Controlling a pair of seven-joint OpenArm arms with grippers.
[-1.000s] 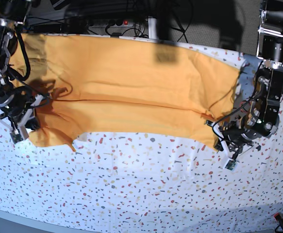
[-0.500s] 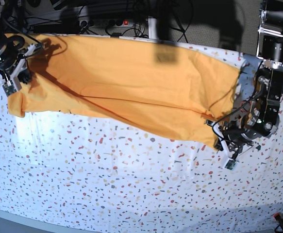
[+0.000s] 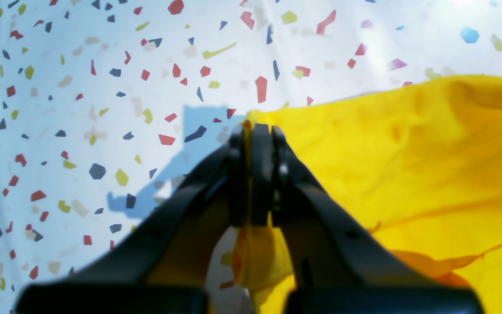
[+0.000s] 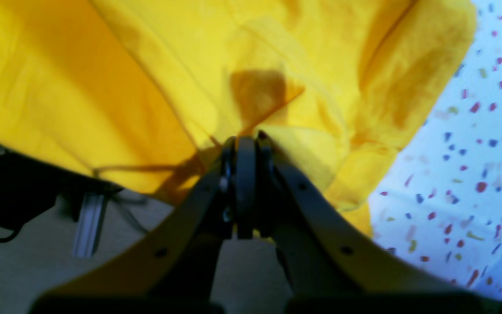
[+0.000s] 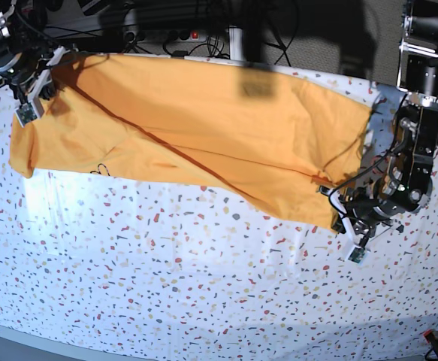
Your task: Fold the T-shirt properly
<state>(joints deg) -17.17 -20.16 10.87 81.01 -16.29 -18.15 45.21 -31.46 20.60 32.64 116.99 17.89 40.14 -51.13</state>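
While cables (image 5: 166, 30) and dark gear crowd the far edge behind the table (image 5: 203, 286), we see nothing lying on the speckled cloth in front of the shirt (image 5: 196, 128).

At the base view's far left, the right gripper (image 5: 34, 86) has its jaws pressed together on a fold of the shirt's upper corner; its wrist view shows the fabric (image 4: 146, 78) bunched at the closed tips (image 4: 244, 144), with floor and a metal leg (image 4: 87, 218) below.

Across the middle, the shirt lies spread on the table's far half, its long axis running left to right, with 1 diagonal crease descending toward the right.

At the right, the left gripper (image 5: 339, 214) pinches the shirt's lower right corner; the wrist view shows yellow cloth (image 3: 408, 152) squeezed between shut tips (image 3: 255, 135), low over the table.
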